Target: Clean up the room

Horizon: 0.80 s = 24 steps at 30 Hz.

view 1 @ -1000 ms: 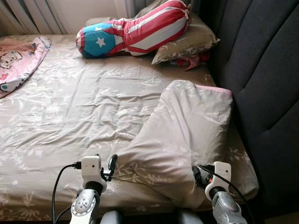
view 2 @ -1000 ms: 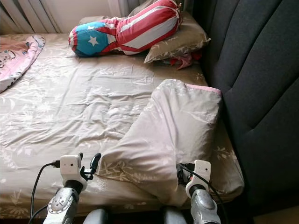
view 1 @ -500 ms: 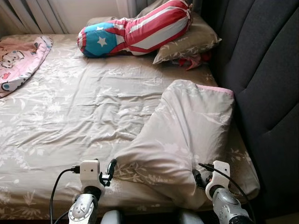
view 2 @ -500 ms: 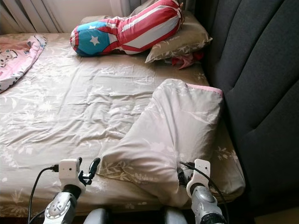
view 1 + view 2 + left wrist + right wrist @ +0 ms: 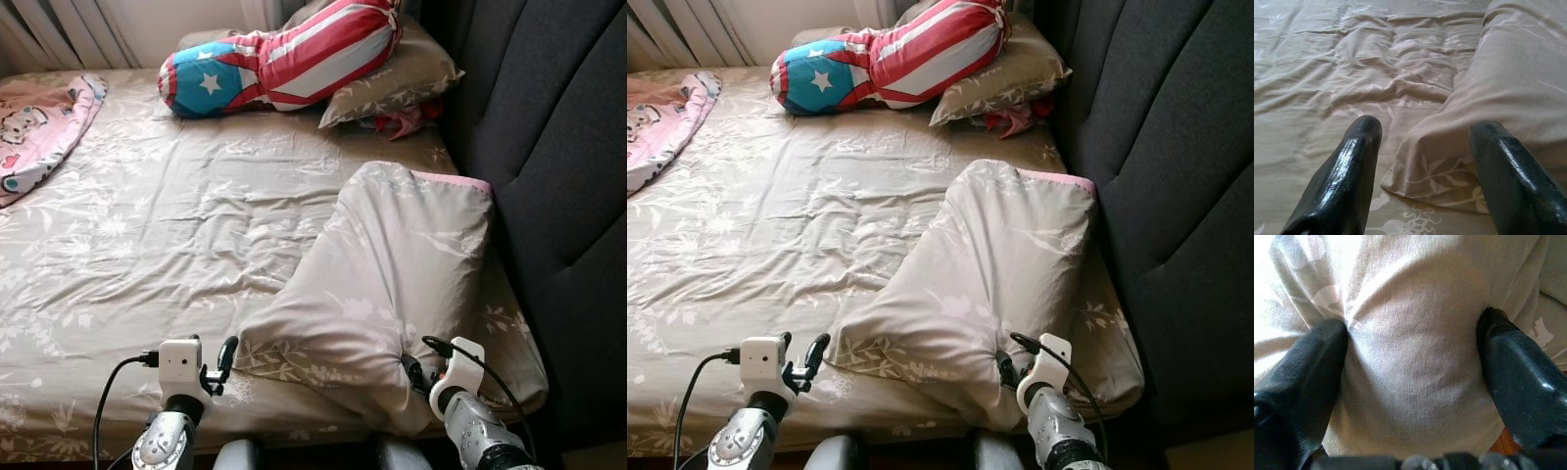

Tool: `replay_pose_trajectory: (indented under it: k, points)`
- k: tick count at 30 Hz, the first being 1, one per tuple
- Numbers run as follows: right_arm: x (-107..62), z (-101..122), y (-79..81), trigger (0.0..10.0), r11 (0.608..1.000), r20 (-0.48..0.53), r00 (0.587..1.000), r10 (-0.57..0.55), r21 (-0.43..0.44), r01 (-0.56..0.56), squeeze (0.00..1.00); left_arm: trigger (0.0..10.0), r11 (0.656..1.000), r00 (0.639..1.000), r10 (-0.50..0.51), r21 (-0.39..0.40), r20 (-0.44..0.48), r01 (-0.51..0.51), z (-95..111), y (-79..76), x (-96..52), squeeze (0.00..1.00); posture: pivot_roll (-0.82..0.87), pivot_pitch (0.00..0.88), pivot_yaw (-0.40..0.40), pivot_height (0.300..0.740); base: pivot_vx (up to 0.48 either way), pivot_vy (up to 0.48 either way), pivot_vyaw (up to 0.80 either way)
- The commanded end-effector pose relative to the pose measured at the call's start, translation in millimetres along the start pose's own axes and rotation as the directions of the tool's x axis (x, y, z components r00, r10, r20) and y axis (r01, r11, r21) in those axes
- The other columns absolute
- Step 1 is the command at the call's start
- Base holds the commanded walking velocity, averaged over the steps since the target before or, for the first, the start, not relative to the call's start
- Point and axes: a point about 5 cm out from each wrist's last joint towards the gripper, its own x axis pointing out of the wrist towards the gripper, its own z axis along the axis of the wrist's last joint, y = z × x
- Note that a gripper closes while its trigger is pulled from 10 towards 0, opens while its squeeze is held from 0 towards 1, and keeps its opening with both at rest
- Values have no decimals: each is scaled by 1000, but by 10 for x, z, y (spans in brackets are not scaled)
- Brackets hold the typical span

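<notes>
A wrinkled beige floral bed (image 5: 147, 235) meets a dark padded headboard (image 5: 558, 147). The beige pillow (image 5: 392, 274) lies beside the headboard; the right pincer (image 5: 1410, 340) presses, wide open, into its near edge, the left pincer (image 5: 1422, 142) spread at its corner.

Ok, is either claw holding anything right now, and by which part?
The right claw's fingers are spread wide on the near corner of the beige pillow, not closed on it, and press into the fabric. The left claw is open around the pillow's other near corner, gripping nothing yet.
</notes>
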Motion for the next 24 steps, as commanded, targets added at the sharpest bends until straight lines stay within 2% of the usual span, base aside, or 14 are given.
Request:
replay_pose_trajectory:
  k: [1, 16, 24]
  points:
    - [-43, -407, 8, 0, 1000, -171, 985, -5, 5, 6, 0, 10000, 1000, 1000, -4, 15, -16, 5, -8, 21, -32, 0, -13, 218, 51, 655, 0, 0, 0]
    - [-58, -479, 15, 0, 999, -176, 984, 7, 37, -1, 0, 10000, 1000, 1000, -8, 11, -23, 8, 11, -21, 11, 0, -28, 209, 46, 655, 0, 0, 0]
    - [-51, -434, 24, 0, 999, -132, 991, 18, 31, -14, 0, 10000, 1000, 1000, -4, 4, -31, 4, -15, -48, 14, 0, -35, 205, 35, 655, 0, 0, 0]
